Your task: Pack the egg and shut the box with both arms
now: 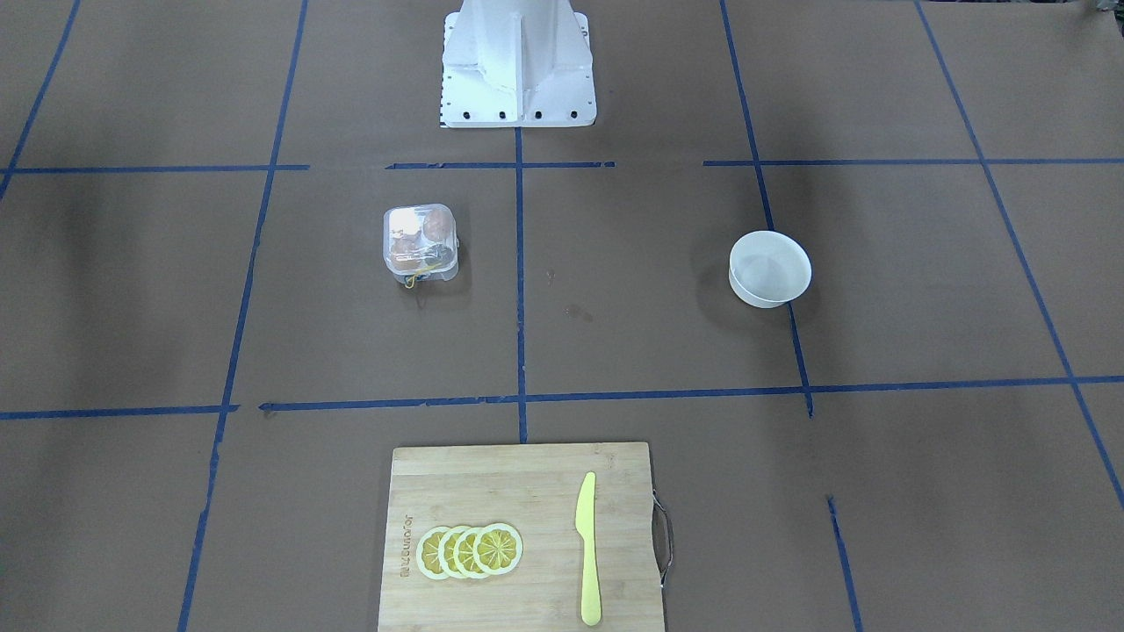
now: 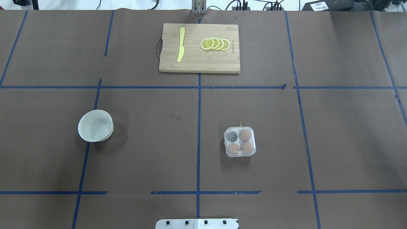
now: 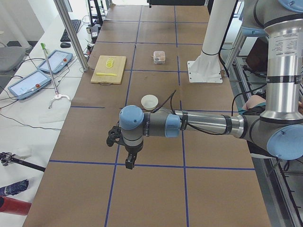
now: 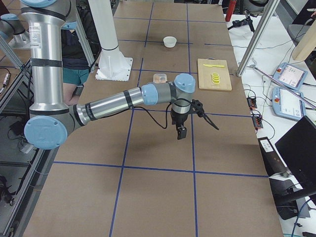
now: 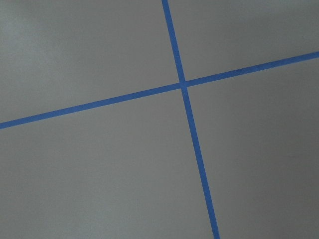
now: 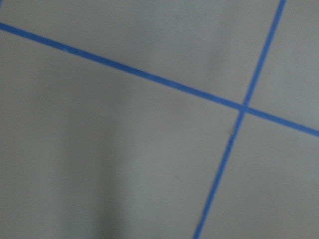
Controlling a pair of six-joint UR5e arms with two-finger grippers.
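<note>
The left gripper (image 3: pixel 129 161) hangs, fingers pointing down, over the table's left end. This side view alone shows it, so I cannot tell whether its fingers are spread or pinched, and nothing appears between them. Far down the table, the box (image 3: pixel 159 57) sits well apart from it. From the other end, the right gripper (image 4: pixel 180 131) hangs the same way above the right end, its opening just as unreadable. Whether the right arm is moving I cannot tell; my guess is the left arm is parked outward to keep the middle unobstructed. Each wrist camera sees only brown table covering and crossing blue tape lines (image 5: pixel 182 83), which suggests neither hand is near any object. From overhead, the box lies in the robot's right half, nearer the robot's edge than the far edge. Three brown eggs (image 2: pixel 244 135) show through the plastic and one cup looks dark, though I cannot tell whether the lid is down. The white bowl (image 2: pixel 95 125) stands in the left half and looks empty. The front view adds the cutting board (image 1: pixel 518 474) at the operators' edge, bearing a yellow knife (image 1: pixel 587 549) and lemon slices (image 1: pixel 470 551), well clear of the work.
</note>
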